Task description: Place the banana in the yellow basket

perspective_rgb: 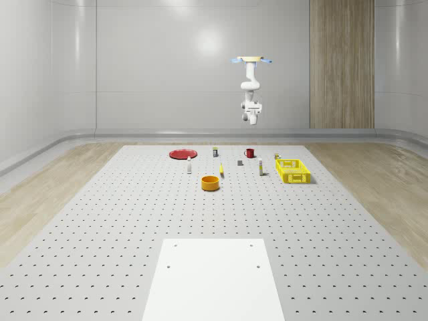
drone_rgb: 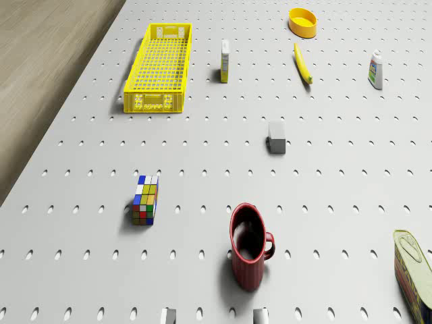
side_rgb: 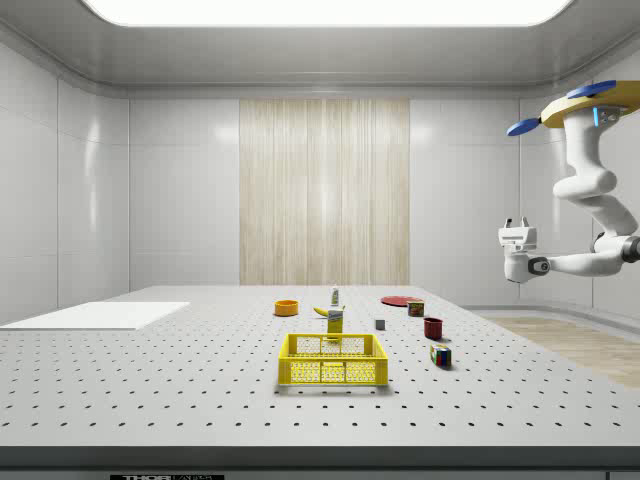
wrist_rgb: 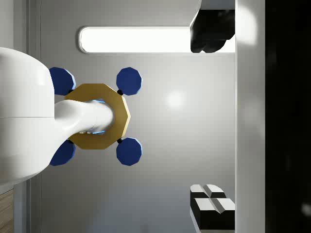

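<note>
Yellow and slim, the curved banana [drone_rgb: 303, 63] lies flat on the grey perforated bench [drone_rgb: 202, 175], near the round orange bowl [drone_rgb: 302, 21] and well apart from the yellow plastic lattice basket [drone_rgb: 159, 66]. Between banana and basket stands a small upright white carton [drone_rgb: 225, 61]; a white bottle [drone_rgb: 376, 69] stands on the banana's other side. Closer to the drone sit a small grey block [drone_rgb: 276, 137], a multicoloured puzzle cube [drone_rgb: 145, 200], a dark red mug [drone_rgb: 248, 246] and a tin can [drone_rgb: 415, 272]. A flat red plate [perspective_rgb: 182, 154] lies at the far end in the whole-scene view.

Up in the air, the drone [perspective_rgb: 252, 61] with its gold body and blue rotors hovers high just beyond the far end of the bench, past the red mug. Its white arm [side_rgb: 597, 210] hangs bent beneath it, and the claw [side_rgb: 517, 226] points upward, well clear of everything below. In the wrist view its two black-tipped fingers [wrist_rgb: 212, 205] stand wide apart, holding nothing.
</note>
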`<state>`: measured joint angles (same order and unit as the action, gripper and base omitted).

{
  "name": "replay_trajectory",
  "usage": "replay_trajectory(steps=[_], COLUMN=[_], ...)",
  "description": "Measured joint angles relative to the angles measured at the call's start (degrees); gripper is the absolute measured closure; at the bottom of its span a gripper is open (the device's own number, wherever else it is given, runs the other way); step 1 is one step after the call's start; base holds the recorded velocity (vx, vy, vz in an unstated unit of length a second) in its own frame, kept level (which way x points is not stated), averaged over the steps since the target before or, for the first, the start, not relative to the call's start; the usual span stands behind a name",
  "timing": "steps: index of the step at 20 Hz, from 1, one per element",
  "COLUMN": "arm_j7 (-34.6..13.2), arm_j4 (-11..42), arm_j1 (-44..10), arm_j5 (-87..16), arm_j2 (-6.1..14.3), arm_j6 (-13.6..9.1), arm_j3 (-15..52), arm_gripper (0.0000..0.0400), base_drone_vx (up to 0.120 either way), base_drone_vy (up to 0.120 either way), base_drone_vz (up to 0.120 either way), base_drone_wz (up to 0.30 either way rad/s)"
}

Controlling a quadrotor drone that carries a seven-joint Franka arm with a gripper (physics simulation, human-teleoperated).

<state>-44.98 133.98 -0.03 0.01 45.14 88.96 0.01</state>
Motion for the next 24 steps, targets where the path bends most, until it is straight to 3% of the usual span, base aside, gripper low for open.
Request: replay_trajectory(steps=[4,11,16,24], arm_j7=[0.1,0.1,0.1,0.2], arm_j4=[-4.8,-12.7,-15.6,-16.9], arm_j1=[-0.1,-0.2,-0.3,-0.4], arm_j5=[0.0,0.1,0.1,0.1], arm_j2=[-0.7,-3.4,-4.5,-4.9], arm_j6=[-3.9,-8.8,-10.4,-10.9], arm_j3=[0.1,0.1,0.2,0.2], arm_gripper=[0.0,0.0,0.0,0.0], base_drone_vx=[0.0,0.12,0.12,0.12], base_drone_vy=[-0.07,-0.12,-0.12,-0.12], base_drone_vz=[0.0,0.0,0.0,0.0], base_drone_wz=[0.0,0.0,0.0,0.0])
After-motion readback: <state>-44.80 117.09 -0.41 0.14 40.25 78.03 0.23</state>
